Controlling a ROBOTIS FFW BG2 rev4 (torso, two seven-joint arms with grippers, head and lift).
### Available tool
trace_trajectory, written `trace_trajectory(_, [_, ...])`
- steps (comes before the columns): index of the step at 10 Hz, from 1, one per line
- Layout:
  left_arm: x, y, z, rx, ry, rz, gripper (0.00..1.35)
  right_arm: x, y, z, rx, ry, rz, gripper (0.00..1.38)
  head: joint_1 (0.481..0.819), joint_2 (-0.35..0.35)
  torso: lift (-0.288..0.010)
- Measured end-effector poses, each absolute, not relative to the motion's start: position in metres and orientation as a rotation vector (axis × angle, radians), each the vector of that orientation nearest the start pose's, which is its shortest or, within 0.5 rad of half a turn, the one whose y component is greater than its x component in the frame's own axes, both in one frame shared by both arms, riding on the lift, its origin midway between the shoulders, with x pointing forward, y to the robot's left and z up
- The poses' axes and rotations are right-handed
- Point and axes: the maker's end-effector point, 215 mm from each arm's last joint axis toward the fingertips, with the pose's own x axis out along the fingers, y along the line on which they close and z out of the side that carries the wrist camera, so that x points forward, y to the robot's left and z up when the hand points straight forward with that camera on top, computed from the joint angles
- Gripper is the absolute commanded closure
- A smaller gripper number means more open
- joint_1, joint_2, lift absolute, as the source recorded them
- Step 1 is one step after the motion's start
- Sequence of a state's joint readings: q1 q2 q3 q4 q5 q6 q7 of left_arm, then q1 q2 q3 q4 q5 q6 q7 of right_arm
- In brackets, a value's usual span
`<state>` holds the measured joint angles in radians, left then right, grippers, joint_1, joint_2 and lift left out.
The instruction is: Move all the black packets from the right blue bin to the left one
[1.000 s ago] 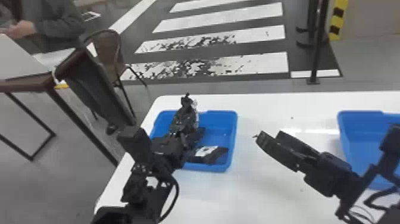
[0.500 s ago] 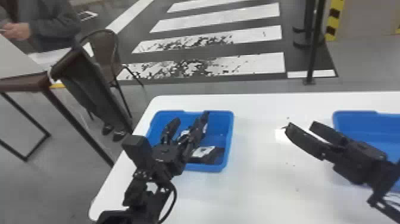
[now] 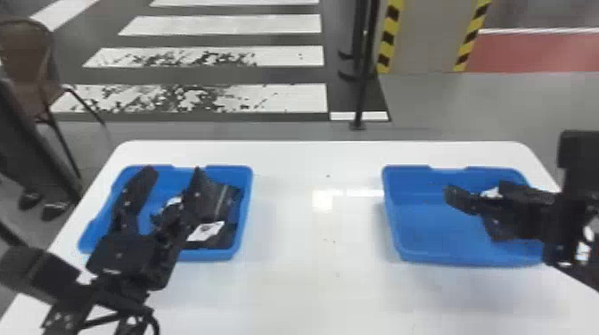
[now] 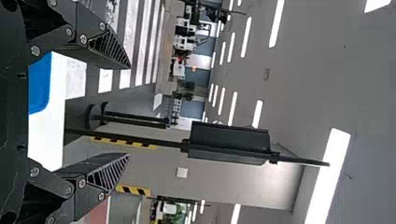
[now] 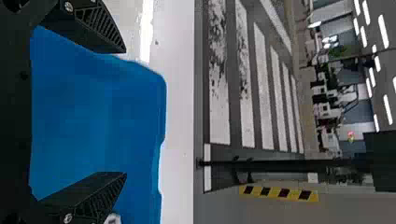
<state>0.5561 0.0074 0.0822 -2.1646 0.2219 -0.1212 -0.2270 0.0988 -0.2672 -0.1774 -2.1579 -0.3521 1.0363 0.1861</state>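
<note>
Here's the white table [image 3: 312,285] running out from the near side, with the blue left bin [image 3: 205,255] at 10 o'clock and the blue right bin [image 3: 463,259] at 2 o'clock. Over the left bin comes the left gripper [image 3: 173,173], fingers spread wide and pointing away toward 12 o'clock, nothing between them!

Over on the other side it's the right gripper [image 3: 477,189], reaching in from 3 o'clock above the right bin, fingers parted, and the right wrist view gives a clean gap between the tips: no grasp there.

Into the left bin, and the nearer packet [image 3: 205,231] is at the bin's 4 o'clock, black with a white label facing up. Just past it, toward the bin's 2 o'clock, a second packet [image 3: 225,196], all glossy black, partly behind a finger; whether they touch, I can't tell. In the right bin, a dark packet [image 3: 491,192] with a white patch peeks out around the bin's 2 o'clock, mostly hidden by the gripper, so no count from here.

Beyond the table, a black post [image 3: 364,89] stands near 12 o'clock, a brown chair [image 3: 26,58] sits off at 10, and white crossing stripes [image 3: 285,96] stretch across the floor between 11 and 12.
</note>
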Motion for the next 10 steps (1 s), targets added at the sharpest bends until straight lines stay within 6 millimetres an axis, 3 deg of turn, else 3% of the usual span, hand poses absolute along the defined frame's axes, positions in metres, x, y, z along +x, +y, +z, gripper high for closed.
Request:
trace_trajectory(2, [0.419, 0.215, -0.259, -0.212, -0.151, -0.185, 0.42, 0.518, -0.338, -0.356, -0.022, 0.607, 0.043, 0.08, 0.695, -0.127, -0.140])
trace_trajectory(4, [0.415, 0.211, -0.258, -0.234, -0.151, -0.192, 0.41, 0.524, -0.373, -0.379, -0.036, 0.702, -0.042, 0.08, 0.695, -0.186, -0.140])
trace_trajectory(7, [0.413, 0.212, -0.252, -0.230, -0.174, -0.189, 0.41, 0.524, -0.388, -0.416, -0.026, 0.839, -0.066, 0.08, 0.695, -0.207, -0.140])
trace_trajectory(10, [0.413, 0.213, -0.251, -0.234, -0.180, -0.187, 0.41, 0.533, -0.381, -0.436, -0.026, 0.903, -0.042, 0.08, 0.695, -0.196, -0.140])
